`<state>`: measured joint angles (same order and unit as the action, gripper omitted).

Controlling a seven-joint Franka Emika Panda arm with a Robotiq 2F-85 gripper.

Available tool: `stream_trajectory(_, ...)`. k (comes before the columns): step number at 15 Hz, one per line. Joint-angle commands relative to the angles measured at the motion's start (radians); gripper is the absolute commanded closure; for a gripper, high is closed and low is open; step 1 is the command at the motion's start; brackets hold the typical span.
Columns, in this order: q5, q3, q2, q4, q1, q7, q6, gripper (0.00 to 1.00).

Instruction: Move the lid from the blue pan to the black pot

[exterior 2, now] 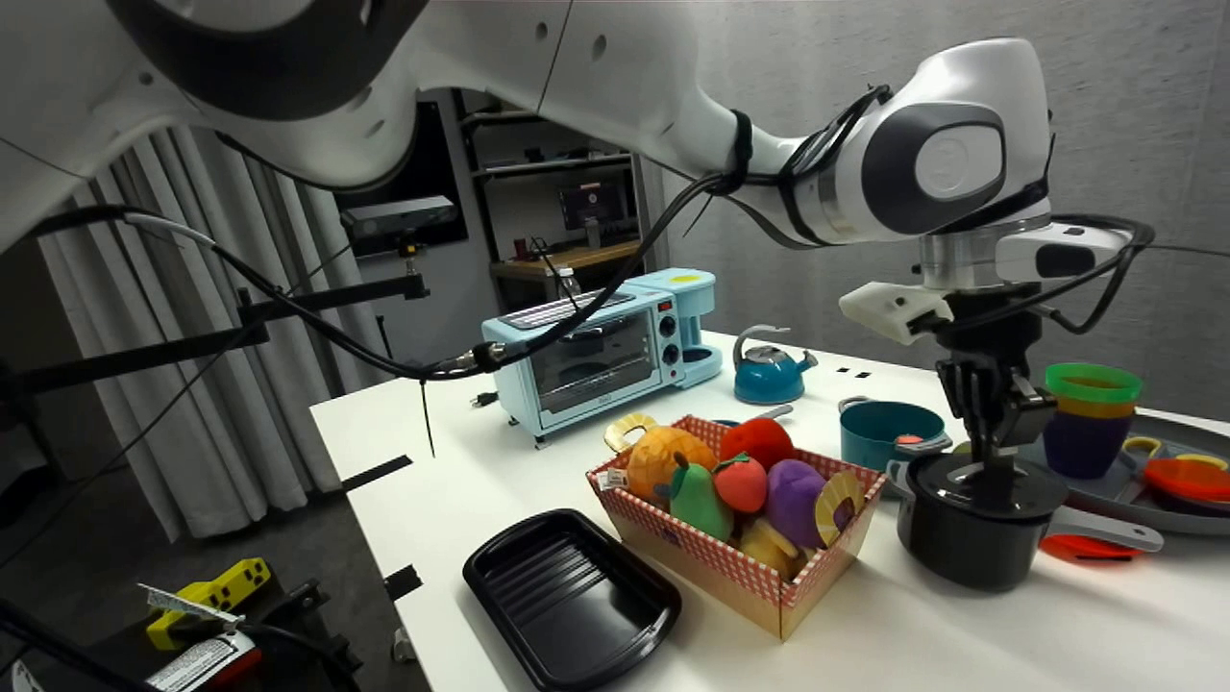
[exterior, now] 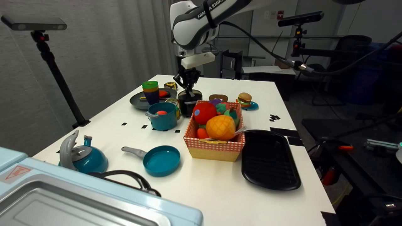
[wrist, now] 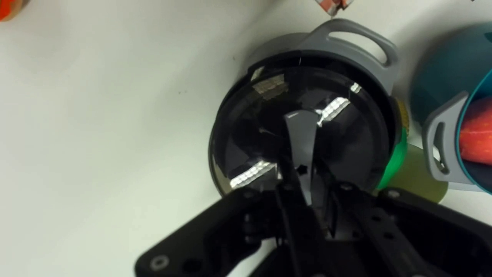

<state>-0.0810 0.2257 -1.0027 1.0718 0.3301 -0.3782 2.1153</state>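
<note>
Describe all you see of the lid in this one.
The lid is round, glossy, dark and glass-like, with a grey strap handle on top. The gripper is closed on that handle. Roughly level, the lid is over the black pot, off-centre in the wrist view; whether it is fully seated is unclear.

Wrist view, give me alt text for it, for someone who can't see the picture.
The hand grips the grey handle of a glossy dark lid, which appears off-centre over a black pot. At the right edge, a teal pot holds something red; white tabletop shows at left.
</note>
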Motion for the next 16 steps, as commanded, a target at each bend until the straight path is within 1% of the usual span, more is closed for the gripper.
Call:
stream_trajectory(1, -0.004, 0.0, -0.035, -0.076, 0.006, -0.011, -0.053, 0.59)
stream_trajectory(3, -0.002, -0.004, -0.026, -0.066, 0.003, -0.007, -0.046, 0.48)
stream_trajectory(6, 0.002, -0.007, -0.017, -0.058, -0.005, 0.0, -0.04, 0.24)
stream_trajectory(8, -0.001, -0.014, -0.004, -0.046, -0.008, 0.012, -0.03, 0.11)
stream_trajectory(9, -0.002, -0.018, 0.003, -0.039, -0.011, 0.02, -0.026, 0.02)
stream_trajectory(10, -0.005, -0.03, 0.014, -0.027, -0.011, 0.044, -0.025, 0.0)
stream_trajectory(16, 0.02, -0.04, 0.121, 0.086, -0.062, 0.113, 0.039, 0.0)
